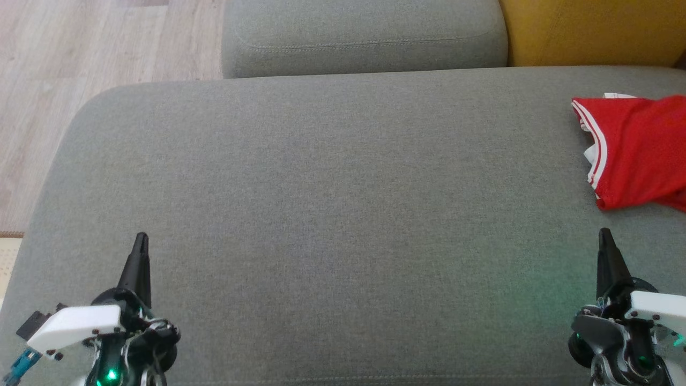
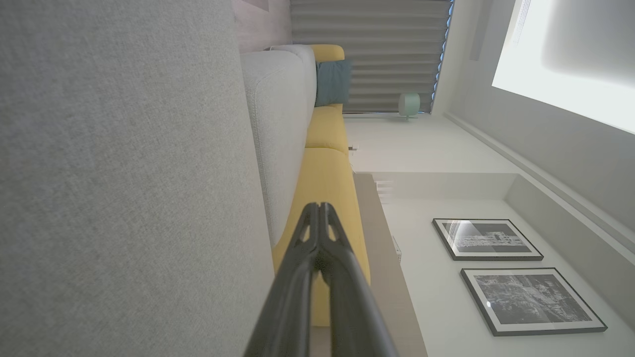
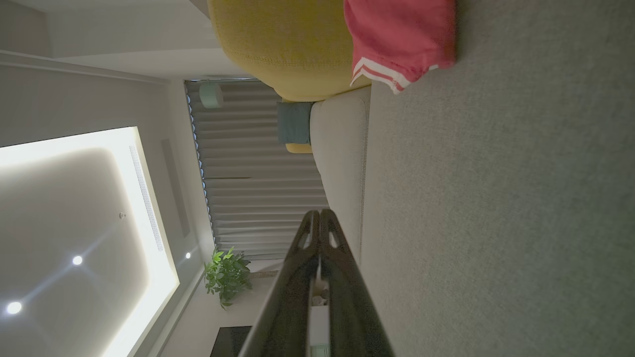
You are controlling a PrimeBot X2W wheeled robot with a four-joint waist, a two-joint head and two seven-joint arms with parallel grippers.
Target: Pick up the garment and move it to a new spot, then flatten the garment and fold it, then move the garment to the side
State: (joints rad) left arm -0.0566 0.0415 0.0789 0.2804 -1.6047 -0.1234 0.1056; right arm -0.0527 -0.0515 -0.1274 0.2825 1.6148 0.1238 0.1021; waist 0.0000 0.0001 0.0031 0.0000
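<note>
Garment (image 1: 638, 153) far rt on sofa (image 1: 321, 187) — L gripper (image 1: 141, 237), R gripper (image 1: 604, 232) pinched closed, empty.

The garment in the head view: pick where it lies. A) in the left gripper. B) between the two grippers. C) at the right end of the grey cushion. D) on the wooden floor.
C: the garment rests on the grey cushion's right end, apart from the right gripper.
</note>
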